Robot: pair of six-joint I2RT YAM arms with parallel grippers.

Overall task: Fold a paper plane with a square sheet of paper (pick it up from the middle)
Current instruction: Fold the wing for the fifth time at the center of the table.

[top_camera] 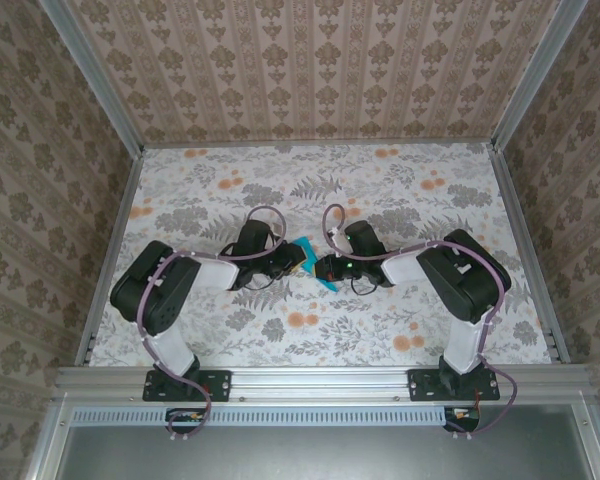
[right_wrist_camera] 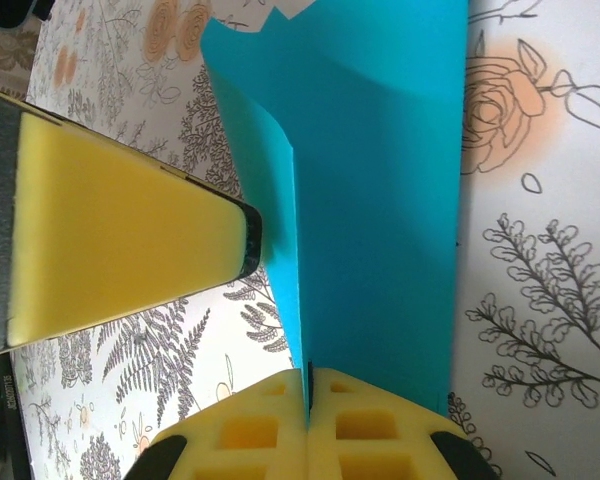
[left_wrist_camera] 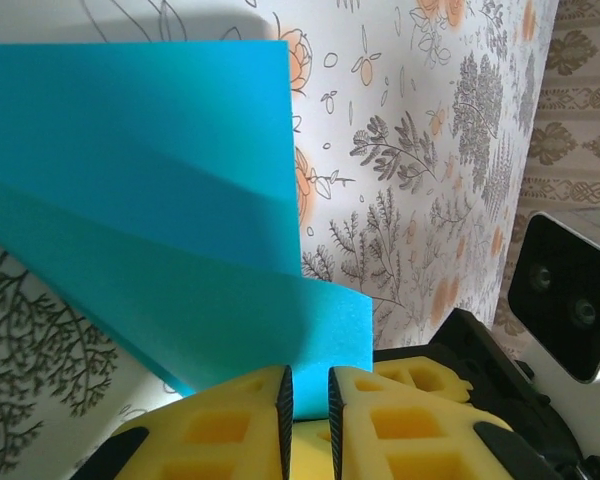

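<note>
The square sheet of paper (top_camera: 304, 246) is teal-blue and bent into a creased, upright shape at the middle of the table, between my two grippers. In the right wrist view the paper (right_wrist_camera: 380, 200) rises as a folded sheet, and my right gripper (right_wrist_camera: 307, 385) is shut on its lower crease. In the left wrist view the paper (left_wrist_camera: 150, 200) stands in overlapping flaps. My left gripper (left_wrist_camera: 310, 385) has a narrow gap between its yellow pads, and a lower flap shows through that gap. The left gripper's finger (right_wrist_camera: 130, 230) hangs just left of the sheet. From above, the left gripper (top_camera: 300, 264) and right gripper (top_camera: 323, 268) nearly touch.
The floral tablecloth (top_camera: 400, 200) covers the table, with patterned walls at the back and sides. An aluminium rail (top_camera: 320, 378) runs along the near edge by the arm bases. The right arm's white wrist camera (left_wrist_camera: 570, 300) sits close beside the left gripper.
</note>
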